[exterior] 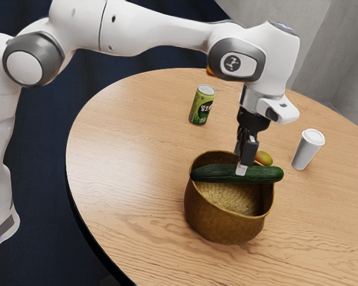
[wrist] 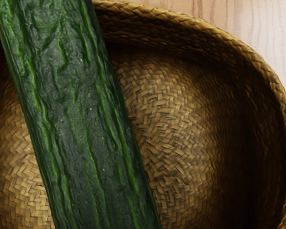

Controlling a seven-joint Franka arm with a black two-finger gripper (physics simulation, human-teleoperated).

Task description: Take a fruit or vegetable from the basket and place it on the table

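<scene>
The gripper (exterior: 243,167) is at the middle of a long dark green cucumber (exterior: 265,174), not yet shut on it; one pale fingertip lies against the cucumber's near side, and the other tip is hidden behind it. The cucumber spans the woven basket (exterior: 224,214) at about rim height, one end over the rim towards the exterior view's right. Whether it touches the rim I cannot tell. In the wrist view the cucumber (wrist: 81,114) runs slantwise, close under the hand, above the basket's woven floor (wrist: 167,129).
Just behind the basket is a yellow-orange fruit (exterior: 264,158). A white cup (exterior: 308,149) stands towards the exterior view's right, and a green can (exterior: 202,105) farther back. An orange thing (exterior: 210,70) shows partly behind the arm, on the round wooden table (exterior: 125,143).
</scene>
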